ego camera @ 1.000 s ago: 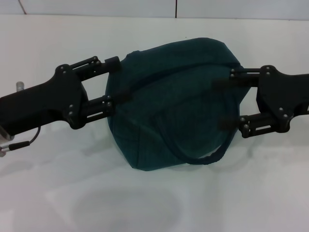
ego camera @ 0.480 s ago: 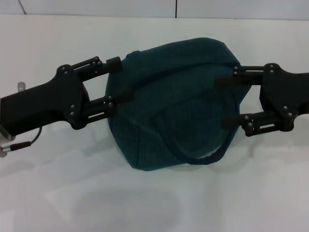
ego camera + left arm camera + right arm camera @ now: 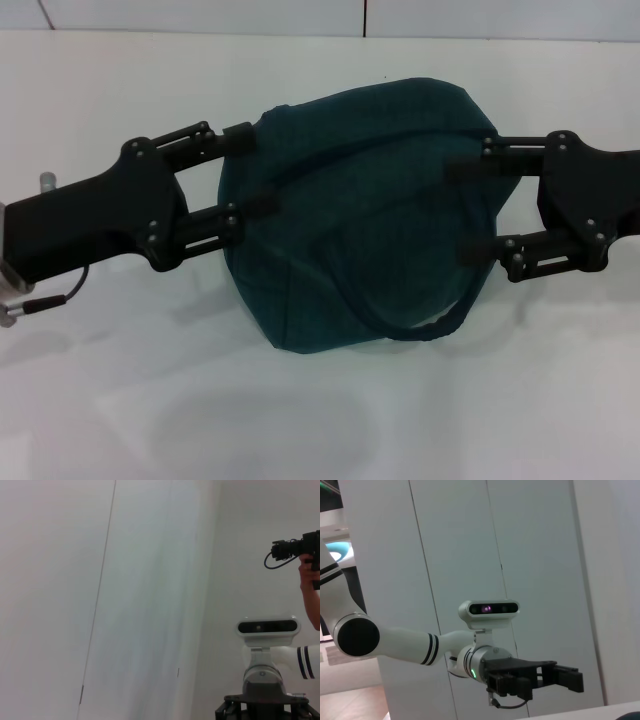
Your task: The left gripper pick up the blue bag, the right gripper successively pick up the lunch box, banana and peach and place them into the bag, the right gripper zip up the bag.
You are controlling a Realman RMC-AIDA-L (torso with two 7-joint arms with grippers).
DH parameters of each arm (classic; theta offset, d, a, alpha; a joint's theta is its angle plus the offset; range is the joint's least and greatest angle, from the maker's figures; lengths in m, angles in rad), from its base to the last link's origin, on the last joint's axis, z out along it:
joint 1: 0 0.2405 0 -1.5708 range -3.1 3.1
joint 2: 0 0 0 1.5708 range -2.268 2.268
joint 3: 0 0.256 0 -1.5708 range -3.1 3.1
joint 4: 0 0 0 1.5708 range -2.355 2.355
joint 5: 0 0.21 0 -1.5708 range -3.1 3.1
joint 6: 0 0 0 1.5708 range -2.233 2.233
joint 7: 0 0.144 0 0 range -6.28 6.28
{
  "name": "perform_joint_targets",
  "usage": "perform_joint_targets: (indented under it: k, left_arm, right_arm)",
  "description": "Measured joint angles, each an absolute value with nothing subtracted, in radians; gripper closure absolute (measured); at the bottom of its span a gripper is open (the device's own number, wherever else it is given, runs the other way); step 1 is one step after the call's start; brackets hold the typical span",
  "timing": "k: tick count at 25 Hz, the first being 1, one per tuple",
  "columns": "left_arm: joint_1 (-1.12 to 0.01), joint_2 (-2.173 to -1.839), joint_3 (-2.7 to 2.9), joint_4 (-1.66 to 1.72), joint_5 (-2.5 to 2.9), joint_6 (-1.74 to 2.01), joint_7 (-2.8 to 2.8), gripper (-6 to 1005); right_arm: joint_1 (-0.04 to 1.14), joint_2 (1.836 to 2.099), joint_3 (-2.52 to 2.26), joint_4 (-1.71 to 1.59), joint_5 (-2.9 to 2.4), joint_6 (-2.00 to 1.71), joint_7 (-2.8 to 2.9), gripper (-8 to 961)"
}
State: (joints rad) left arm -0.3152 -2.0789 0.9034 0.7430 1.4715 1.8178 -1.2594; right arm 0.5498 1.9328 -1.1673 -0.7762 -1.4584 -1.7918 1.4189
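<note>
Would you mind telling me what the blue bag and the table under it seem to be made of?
The blue bag looks like soft woven fabric, matte: it sags, creases and shows no shine, with a rope-like handle hanging off. The table seems a smooth, hard white surface, faintly glossy, as it gives soft reflections; which material exactly is unclear.

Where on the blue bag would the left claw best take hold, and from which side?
Judging by the head view, the blue bag lies closed and bulging on the white table, so its body offers little to pinch. The thin rope handle arching across its lower right part suits best, approached from the bag's left, where the open left claw already sits.
</note>
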Motion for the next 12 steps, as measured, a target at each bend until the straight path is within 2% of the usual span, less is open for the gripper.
perform_joint_targets:
  k: [12]
  left_arm:
    - [-0.326,-2.08,0.904,0.73,1.475,1.818,-1.259,314]
  right_arm:
    - [0.549,1.934,-1.167,-0.776,-1.459,-1.788,1.419,151]
